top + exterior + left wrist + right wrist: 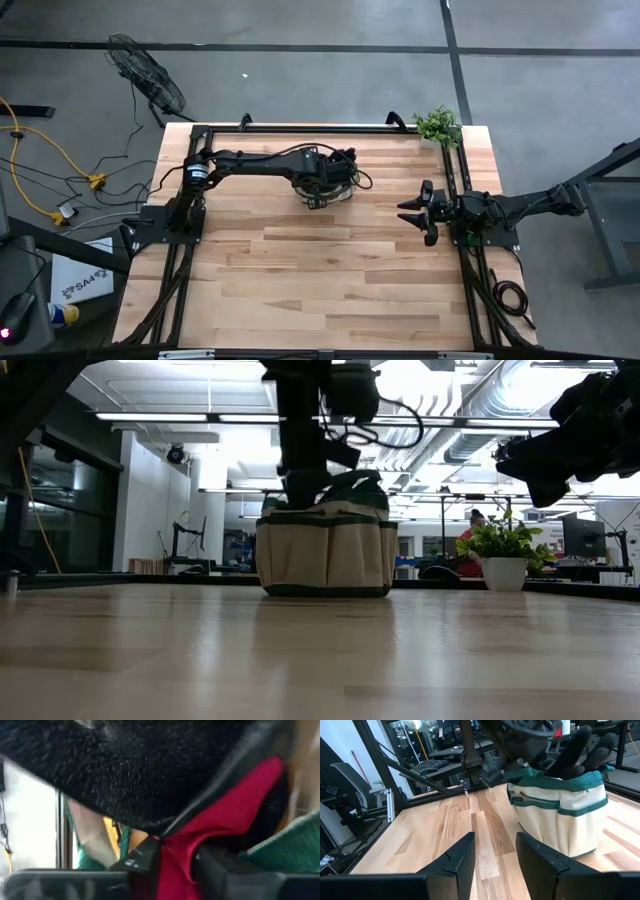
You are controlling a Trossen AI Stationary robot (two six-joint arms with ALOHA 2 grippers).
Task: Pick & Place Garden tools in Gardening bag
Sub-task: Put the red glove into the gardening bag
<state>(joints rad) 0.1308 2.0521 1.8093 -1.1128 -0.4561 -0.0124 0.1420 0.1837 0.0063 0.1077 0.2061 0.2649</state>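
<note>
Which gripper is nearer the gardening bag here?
Left. The left gripper is directly over the gardening bag, down at its opening among a black-and-red glove. The right gripper hangs off to the bag's side, above bare table.

A: Lighting? Bright, even; ceiling strip lights (150,417) seen in low view, glare thrown on table (320,650).

B: Blur? Left wrist pic smeared, glove (150,775) too close, out of focus. Others sharp enough.
</note>
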